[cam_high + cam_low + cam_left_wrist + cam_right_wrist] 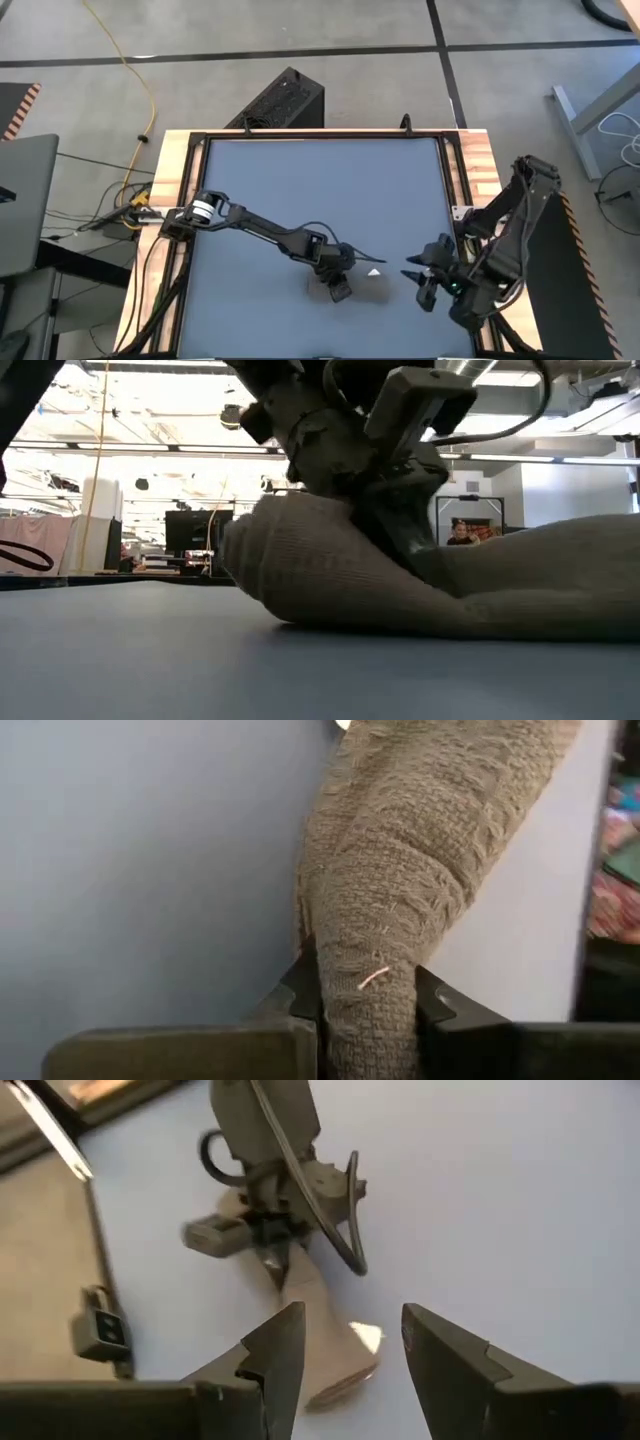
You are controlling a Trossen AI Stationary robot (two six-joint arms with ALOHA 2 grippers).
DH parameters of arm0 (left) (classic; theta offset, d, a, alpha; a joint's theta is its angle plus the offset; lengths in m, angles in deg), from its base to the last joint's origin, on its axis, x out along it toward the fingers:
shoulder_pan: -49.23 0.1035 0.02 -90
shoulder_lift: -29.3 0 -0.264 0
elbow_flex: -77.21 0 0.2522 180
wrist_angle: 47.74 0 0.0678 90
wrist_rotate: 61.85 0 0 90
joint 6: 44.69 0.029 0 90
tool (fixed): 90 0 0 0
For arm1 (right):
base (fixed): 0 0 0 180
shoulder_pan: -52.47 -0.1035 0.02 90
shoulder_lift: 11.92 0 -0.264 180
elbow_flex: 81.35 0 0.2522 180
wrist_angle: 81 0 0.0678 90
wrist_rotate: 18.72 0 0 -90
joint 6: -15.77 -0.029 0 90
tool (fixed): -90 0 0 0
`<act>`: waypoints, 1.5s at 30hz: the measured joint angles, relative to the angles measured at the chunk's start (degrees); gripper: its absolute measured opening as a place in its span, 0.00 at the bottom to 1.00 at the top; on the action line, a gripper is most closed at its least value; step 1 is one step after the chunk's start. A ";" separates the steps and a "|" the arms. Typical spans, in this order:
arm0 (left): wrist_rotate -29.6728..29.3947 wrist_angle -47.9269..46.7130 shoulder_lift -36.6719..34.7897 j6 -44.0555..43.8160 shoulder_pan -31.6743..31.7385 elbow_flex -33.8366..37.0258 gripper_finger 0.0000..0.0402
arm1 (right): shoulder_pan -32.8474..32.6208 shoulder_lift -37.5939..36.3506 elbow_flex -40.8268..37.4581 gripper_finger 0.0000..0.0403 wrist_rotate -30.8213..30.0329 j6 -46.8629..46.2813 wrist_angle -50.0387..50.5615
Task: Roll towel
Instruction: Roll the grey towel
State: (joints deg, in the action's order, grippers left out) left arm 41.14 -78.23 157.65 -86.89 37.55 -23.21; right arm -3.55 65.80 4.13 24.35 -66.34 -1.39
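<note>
Two dark arms reach over one wide blue-grey tabletop (300,190), which fills most of the high view inside a wooden frame. From above, the left arm enters from 9 o'clock and stretches toward the middle of the near edge, at about 6 o'clock. The right arm stands folded at about 4 o'clock.

The towel (400,585) lies on the tabletop near 6 o'clock, between both grippers. In the high view it is partly hidden under the left gripper; a small pale tag (375,271) shows clearly. In the low view the towel is a thick taupe bundle, cut off at the right border, and its far end cannot be seen.

The left gripper (368,1010) is clamped on the bunched middle part of the towel; the fingers (300,995) press the cloth from both sides.

The right gripper (352,1345) hangs just beside the towel with its fingers apart, touching nothing. In the right wrist view the towel's end shows between them.
</note>
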 joint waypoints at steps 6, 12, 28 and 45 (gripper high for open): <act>-10.86 -3.92 -6.24 -6.25 0.27 5.46 0.10 | -2.25 -2.27 0.00 0.47 -4.90 0.04 -0.02; -23.55 -2.69 -19.65 -18.84 -0.91 22.25 0.10 | -2.90 -2.41 0.02 0.47 -7.58 1.06 0.35; -55.98 2.70 -44.33 -81.09 -21.79 56.83 0.10 | 3.64 -2.41 0.07 0.47 -8.88 7.68 -4.44; -50.99 2.80 -45.66 -68.97 -17.67 56.22 0.62 | 7.72 -2.41 0.07 0.47 -3.75 14.69 -12.56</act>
State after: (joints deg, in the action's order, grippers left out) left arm -9.85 -75.43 111.98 -155.86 19.88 33.01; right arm 4.17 63.39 4.20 20.60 -51.65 -13.95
